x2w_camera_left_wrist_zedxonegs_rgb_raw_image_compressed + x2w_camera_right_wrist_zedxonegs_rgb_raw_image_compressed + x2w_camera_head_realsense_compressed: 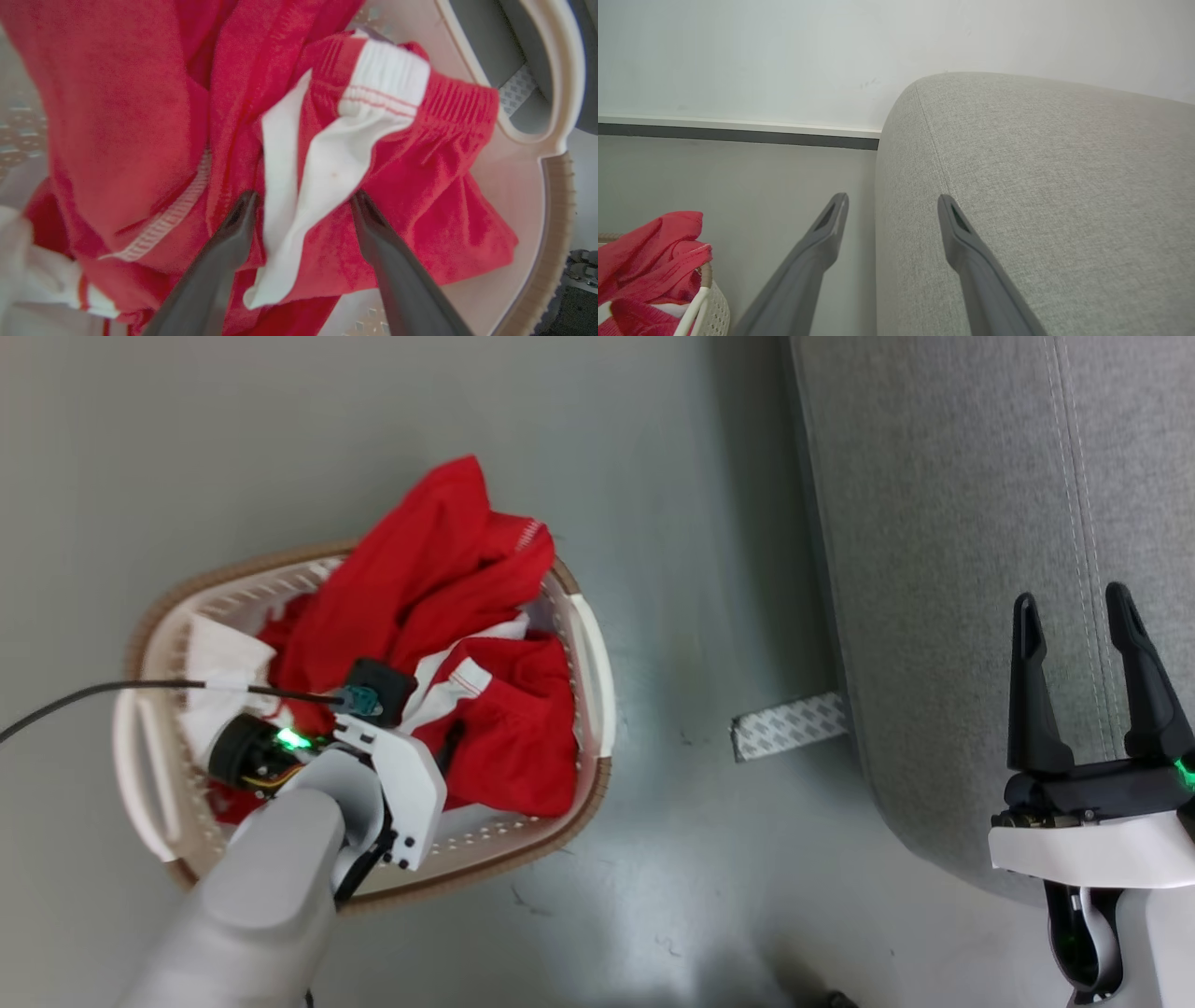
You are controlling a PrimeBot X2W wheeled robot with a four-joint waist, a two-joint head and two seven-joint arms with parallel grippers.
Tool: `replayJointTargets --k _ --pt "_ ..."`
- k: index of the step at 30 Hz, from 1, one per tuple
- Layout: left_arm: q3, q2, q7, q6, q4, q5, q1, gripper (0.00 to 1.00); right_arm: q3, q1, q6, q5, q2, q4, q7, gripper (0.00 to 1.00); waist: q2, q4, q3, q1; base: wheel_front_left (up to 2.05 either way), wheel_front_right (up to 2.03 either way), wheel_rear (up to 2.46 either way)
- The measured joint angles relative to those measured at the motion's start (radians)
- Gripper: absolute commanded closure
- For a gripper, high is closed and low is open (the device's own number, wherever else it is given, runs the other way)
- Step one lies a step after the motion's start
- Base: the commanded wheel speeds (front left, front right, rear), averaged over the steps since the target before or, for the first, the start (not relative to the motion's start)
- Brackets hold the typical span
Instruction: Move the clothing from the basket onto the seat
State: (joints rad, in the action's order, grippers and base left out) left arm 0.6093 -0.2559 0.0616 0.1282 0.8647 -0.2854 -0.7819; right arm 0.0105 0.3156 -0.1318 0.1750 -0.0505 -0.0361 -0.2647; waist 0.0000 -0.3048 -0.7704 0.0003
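Observation:
Red clothing [439, 616] with white trim is heaped in the cream basket [588, 644] on the floor, one fold rising over the far rim. My left gripper [303, 200] reaches down into the heap, open, its two fingers on either side of a white stripe and red fold of the clothing [327, 154]. The basket's wall and brown rim [556, 224] curve along the right of the left wrist view. My right gripper [1078, 616] hangs open and empty over the edge of the light-grey seat [934, 569]. In the right wrist view the right gripper [892, 203] straddles the edge of the seat [1041, 186].
A grey floor [681, 859] lies between basket and seat. A patterned white strip [789, 723] sticks out from under the seat. A black cable [93, 695] runs to my left wrist. A white wall with dark baseboard [738, 135] stands behind; the clothing [649, 252] and basket rim [703, 289] sit at lower left.

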Motion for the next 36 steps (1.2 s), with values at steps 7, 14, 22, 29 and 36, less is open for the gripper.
replayJointTargets --k 7,14,22,29,36 --pt "0.055 -0.015 -0.040 0.001 0.032 -0.060 -0.035 1.00 -0.001 0.011 0.000 0.001 0.000 0.004 0.000 0.00 0.0000 -0.057 -0.076 0.0000 0.00 0.00 0.00" --pt "0.102 0.012 -0.148 0.001 0.042 -0.124 -0.016 1.00 0.012 0.010 0.000 -0.018 0.000 -0.012 0.000 0.00 0.0000 -0.042 -0.012 -0.0002 0.00 0.00 0.00" --pt "0.110 0.056 -0.259 0.001 0.029 -0.206 0.071 1.00 0.030 -0.048 0.000 -0.063 0.001 -0.045 0.000 0.00 0.0000 0.012 0.164 -0.0002 0.00 0.00 0.00" --pt "0.109 0.079 -0.290 0.001 -0.044 -0.252 0.156 1.00 0.048 -0.136 0.000 -0.096 0.001 -0.072 0.000 0.00 0.0000 0.077 0.350 -0.0005 0.00 0.00 0.00" --pt "0.111 0.070 -0.260 -0.007 -0.159 -0.289 0.237 1.00 0.058 -0.204 0.000 -0.119 0.002 -0.095 0.000 0.00 0.0000 0.152 0.519 -0.0006 0.00 0.00 0.00"
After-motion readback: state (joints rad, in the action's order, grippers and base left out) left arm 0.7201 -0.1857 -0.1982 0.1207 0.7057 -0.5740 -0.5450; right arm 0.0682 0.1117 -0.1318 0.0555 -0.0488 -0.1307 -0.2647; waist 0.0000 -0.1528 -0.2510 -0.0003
